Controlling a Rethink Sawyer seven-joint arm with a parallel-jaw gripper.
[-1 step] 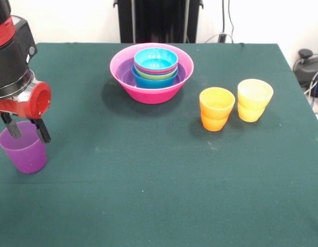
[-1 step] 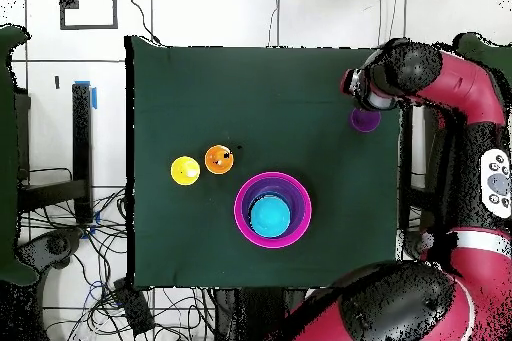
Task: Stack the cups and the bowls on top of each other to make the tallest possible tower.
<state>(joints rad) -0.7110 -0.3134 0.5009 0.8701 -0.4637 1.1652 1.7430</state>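
A translucent purple cup (image 1: pixel 24 150) (image 2: pixel 365 120) stands upright near the left table edge in the front view. My gripper (image 1: pixel 26 129) (image 2: pixel 362 87) hangs right over its rim, open, with the black fingertips (image 1: pixel 42 131) straddling the cup's right rim. The tower (image 1: pixel 152 72) (image 2: pixel 272 209) is a hot-pink bowl holding nested purple, blue, green, red-pink and cyan bowls, at the table's far middle. An orange cup (image 1: pixel 216 108) (image 2: pixel 219 159) and a yellow cup (image 1: pixel 254 99) (image 2: pixel 185 170) stand upright side by side to the right of it.
The green table (image 1: pixel 159 185) has its left edge close to the purple cup. Cables and a dark device (image 1: pixel 308 64) lie off the table's far right corner.
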